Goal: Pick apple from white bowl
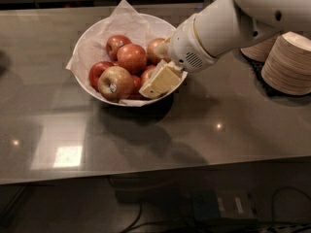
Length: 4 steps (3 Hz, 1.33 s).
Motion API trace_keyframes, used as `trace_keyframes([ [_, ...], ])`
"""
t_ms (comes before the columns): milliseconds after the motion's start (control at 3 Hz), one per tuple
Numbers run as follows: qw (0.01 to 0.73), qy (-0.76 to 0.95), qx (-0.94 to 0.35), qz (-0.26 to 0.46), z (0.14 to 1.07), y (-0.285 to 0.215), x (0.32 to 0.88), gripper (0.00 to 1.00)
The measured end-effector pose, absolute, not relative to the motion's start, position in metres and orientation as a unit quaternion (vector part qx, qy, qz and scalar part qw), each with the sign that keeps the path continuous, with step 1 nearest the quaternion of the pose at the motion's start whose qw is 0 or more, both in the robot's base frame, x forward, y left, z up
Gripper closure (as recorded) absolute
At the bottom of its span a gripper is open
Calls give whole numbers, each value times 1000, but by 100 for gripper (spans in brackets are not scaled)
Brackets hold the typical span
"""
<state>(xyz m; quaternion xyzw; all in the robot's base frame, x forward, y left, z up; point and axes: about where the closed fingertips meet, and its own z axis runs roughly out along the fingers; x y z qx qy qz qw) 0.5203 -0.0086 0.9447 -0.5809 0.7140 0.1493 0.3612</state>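
Observation:
The white bowl [92, 40], lined with crinkled white paper, stands on the dark table at the back left and holds several apples. The apple with the pale patch [147, 74] lies at the bowl's right side, and only a red sliver of it shows, left of my gripper. My gripper [160, 81], cream coloured, is above the bowl's right part, right over that apple and near the rim. A yellow-red apple with a sticker [115, 82] lies at the front of the bowl. All-red apples [131, 57] lie behind it.
Two stacks of tan paper plates [289, 62] stand at the right edge of the table, just behind my white arm [218, 30]. The glossy dark table [146, 140] stretches in front of the bowl to its front edge.

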Motion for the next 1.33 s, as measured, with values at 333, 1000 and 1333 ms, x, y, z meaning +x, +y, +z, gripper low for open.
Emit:
trace_keyframes([
  [333,367,722,-567,150,941,-13,526,47],
  [1000,364,736,-550,151,929,-18,534,38],
  [1333,362,739,-547,151,926,-19,534,31],
])
